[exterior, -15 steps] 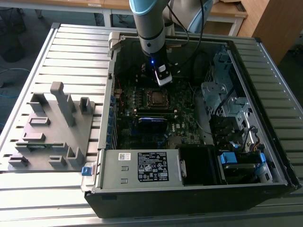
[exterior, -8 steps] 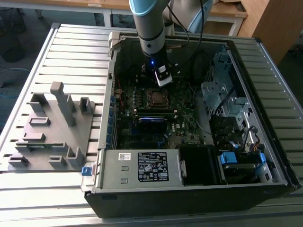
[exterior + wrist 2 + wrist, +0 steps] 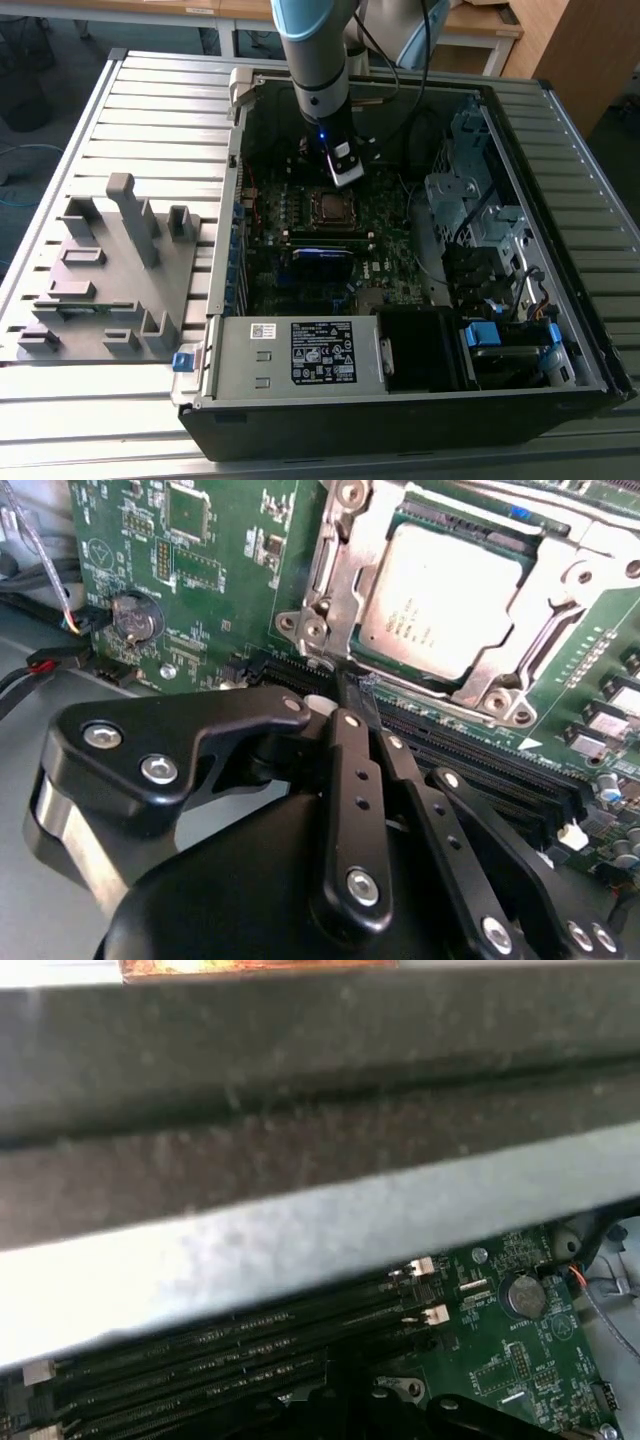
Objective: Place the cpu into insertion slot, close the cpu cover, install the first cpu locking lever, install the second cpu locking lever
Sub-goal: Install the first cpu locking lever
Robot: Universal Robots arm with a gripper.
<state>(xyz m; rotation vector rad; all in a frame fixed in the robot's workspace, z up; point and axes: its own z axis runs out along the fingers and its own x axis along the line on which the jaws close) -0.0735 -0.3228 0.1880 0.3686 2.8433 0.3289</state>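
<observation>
The chip (image 3: 440, 595) lies flat in the socket (image 3: 314, 207), its dull silver top facing up. The metal cover (image 3: 338, 575) is folded down over it, so the chip shows through the cover's square window. In the second wrist view the gripper (image 3: 352, 685) has its black fingers (image 3: 350, 780) drawn together at the tips, with nothing visibly held between them. The tips sit at the socket's edge, on the side facing the long black memory slots (image 3: 480, 750). Whether they press on a locking lever cannot be told.

In the exterior view the gripper (image 3: 347, 175) hangs just beside the socket, at about one o'clock from it, with the arm (image 3: 315, 60) rising straight up behind it. The green circuit board (image 3: 220, 600) surrounds the socket, and a round coin battery (image 3: 135, 615) sits on the board, well apart from the chip. The first wrist view also shows the memory slots (image 3: 200, 1360) and the battery (image 3: 522, 1295).

In the exterior view:
- A power supply box (image 3: 320, 350) is at six o'clock from the socket.
- A metal drive cage (image 3: 460, 200) is at three o'clock.
- A grey plastic fixture (image 3: 110, 270) rests on the slatted table (image 3: 150, 110) at nine o'clock, outside the open computer case (image 3: 350, 425).
</observation>
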